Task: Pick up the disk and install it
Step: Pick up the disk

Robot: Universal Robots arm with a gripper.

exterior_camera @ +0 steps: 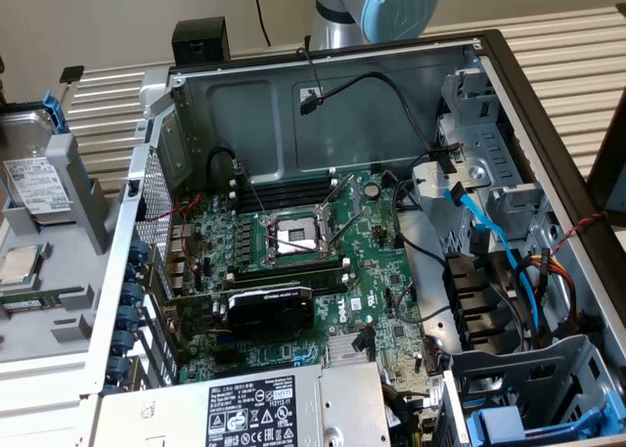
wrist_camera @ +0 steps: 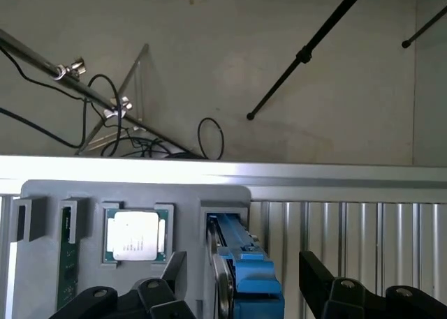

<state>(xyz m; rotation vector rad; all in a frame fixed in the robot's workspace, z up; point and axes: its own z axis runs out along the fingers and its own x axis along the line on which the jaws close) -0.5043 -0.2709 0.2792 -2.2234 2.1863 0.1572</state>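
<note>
Exterior view: The arm [exterior_camera: 396, 5] stands behind the far wall of the open case [exterior_camera: 548, 105]. The motherboard [exterior_camera: 293, 261] lies exposed inside. The disk [exterior_camera: 27, 173] sits in a grey tray [exterior_camera: 59, 322] at the exterior view's left, outside the case and just beside its wall, with its white label showing. A chip [exterior_camera: 18, 265] rests in the same tray, near the disk. A second blue-carrier drive [exterior_camera: 528, 423] sits in a bay of the case at the exterior view's lower right.

Wrist view: The gripper [wrist_camera: 242, 263] is spread wide and holds nothing. Its black fingers [wrist_camera: 316, 273] stand on either side of the disk [wrist_camera: 244, 273], apart from it. The disk stands on edge in a slot of the tray [wrist_camera: 49, 193], with its blue carrier towards the camera. The chip [wrist_camera: 135, 235] lies flat in the neighbouring pocket.
</note>
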